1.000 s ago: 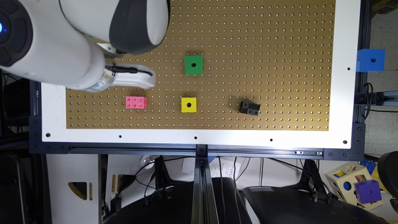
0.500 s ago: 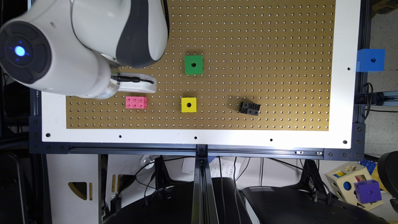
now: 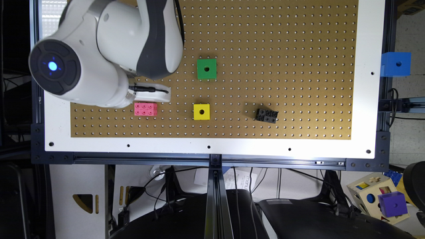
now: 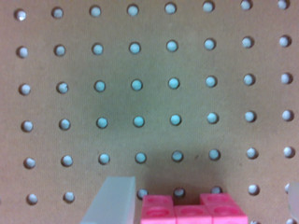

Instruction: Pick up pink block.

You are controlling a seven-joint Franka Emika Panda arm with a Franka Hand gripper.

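The pink block [image 3: 145, 109] is a small studded brick lying flat on the brown pegboard [image 3: 298, 66], toward the exterior view's left. The white gripper [image 3: 151, 94] hangs just beside and above it there, under the big white arm. In the wrist view the pink block [image 4: 191, 211] shows at the picture's edge, between two translucent fingers [image 4: 112, 200] that stand wide apart. The gripper [image 4: 205, 184] is open, and nothing is held. The block rests on the board.
On the same board lie a yellow cube [image 3: 201, 111] with a centre hole, a green cube [image 3: 206, 69] and a black studded brick [image 3: 266, 115]. A blue cube [image 3: 395, 64] sits past the white frame at the exterior view's right.
The arm has swung lower in the exterior view, and the gripper has crept closer to the pink block. The blocks have not moved.
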